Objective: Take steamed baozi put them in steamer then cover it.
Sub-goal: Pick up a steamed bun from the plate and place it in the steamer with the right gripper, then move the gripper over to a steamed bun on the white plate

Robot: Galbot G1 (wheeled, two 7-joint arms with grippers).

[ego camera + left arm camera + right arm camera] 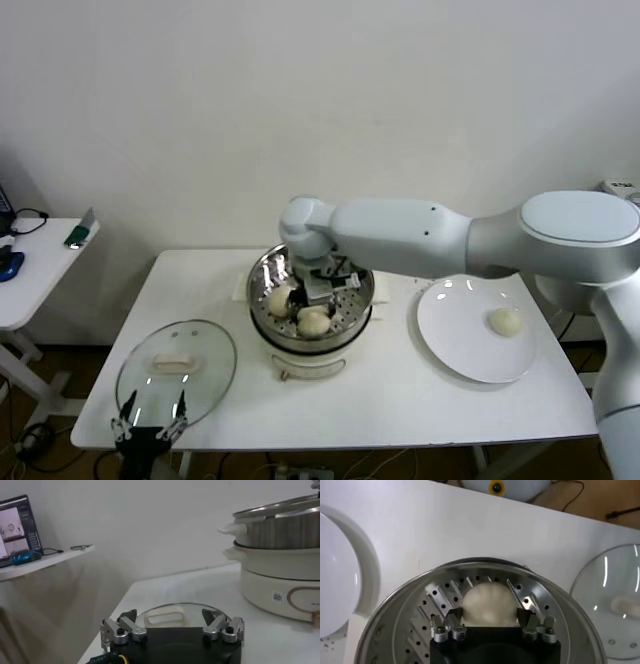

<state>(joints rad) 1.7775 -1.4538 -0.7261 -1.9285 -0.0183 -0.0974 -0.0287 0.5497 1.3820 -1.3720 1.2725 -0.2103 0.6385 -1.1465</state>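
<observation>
Over on the far left stands a small side table [40,262] with a few odds and ends on it. On the main white table [400,400], near its front left corner, the glass lid [176,366] lies flat with its cream handle up. The left gripper [150,425] sits at the lid's near edge, just off the table's front, its jaws spread apart around nothing; in the left wrist view the gripper [172,630] shows the lid [175,612] just beyond its fingertips.

In the middle sits the steamer [312,312], a shiny perforated basket on a white pot base. The right arm reaches across from the right, and the right gripper [318,288] is down inside the basket. Two buns [296,310] show in the basket beside it, on its near side. From the right wrist view, the gripper [492,622] has its jaws apart with a bun [487,605] between the fingertips, resting on the steamer floor [420,615]; whether the fingers touch it I cannot tell.

To the right lies a white plate [460,340], and one bun [505,321] sits on it, well apart from the steamer
</observation>
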